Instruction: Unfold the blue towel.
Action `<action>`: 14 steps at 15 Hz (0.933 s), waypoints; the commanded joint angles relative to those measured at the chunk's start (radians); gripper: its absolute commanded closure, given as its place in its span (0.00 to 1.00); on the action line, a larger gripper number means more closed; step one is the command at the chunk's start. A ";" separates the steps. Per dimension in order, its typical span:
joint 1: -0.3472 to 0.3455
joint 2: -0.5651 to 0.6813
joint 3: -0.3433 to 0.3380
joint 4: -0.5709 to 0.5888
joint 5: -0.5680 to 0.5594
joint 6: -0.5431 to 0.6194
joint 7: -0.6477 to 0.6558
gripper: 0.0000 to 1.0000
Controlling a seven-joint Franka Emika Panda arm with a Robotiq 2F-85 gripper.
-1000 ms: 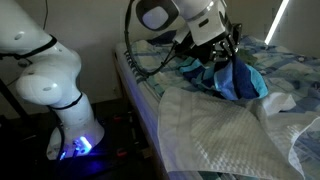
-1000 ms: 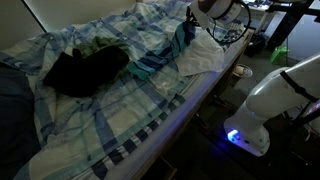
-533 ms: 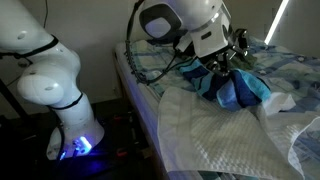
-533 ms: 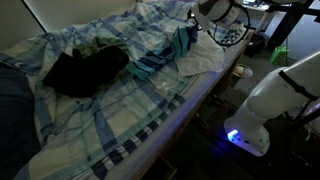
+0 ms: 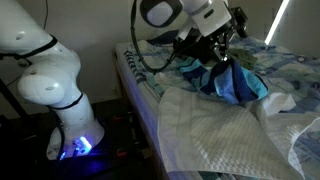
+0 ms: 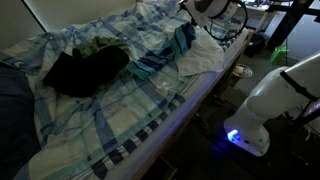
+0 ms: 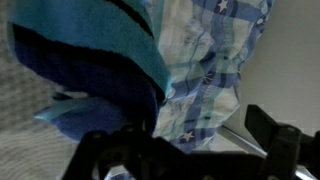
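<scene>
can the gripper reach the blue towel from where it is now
Probably yes: the gripper hangs open just above the blue towel, which lies bunched on the bedsheet, with nothing between them.

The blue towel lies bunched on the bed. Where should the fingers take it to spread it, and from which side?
Probably the striped end of the blue towel that trails flat onto the bedsheet, away from the raised heap by the white blanket. Come from above and pinch that edge: it lies thin and uncovered, so pulling it outward should open the folds.
</scene>
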 commanded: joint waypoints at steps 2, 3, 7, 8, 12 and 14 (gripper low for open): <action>-0.058 -0.083 0.092 0.064 -0.150 -0.077 0.010 0.00; -0.070 -0.097 0.112 0.083 -0.185 -0.089 0.015 0.00; -0.060 -0.140 0.145 0.156 -0.198 -0.126 -0.005 0.00; -0.045 -0.150 0.150 0.167 -0.193 -0.136 -0.014 0.00; 0.078 -0.174 0.153 0.195 -0.150 -0.172 -0.087 0.00; 0.169 -0.174 0.139 0.201 -0.111 -0.178 -0.143 0.00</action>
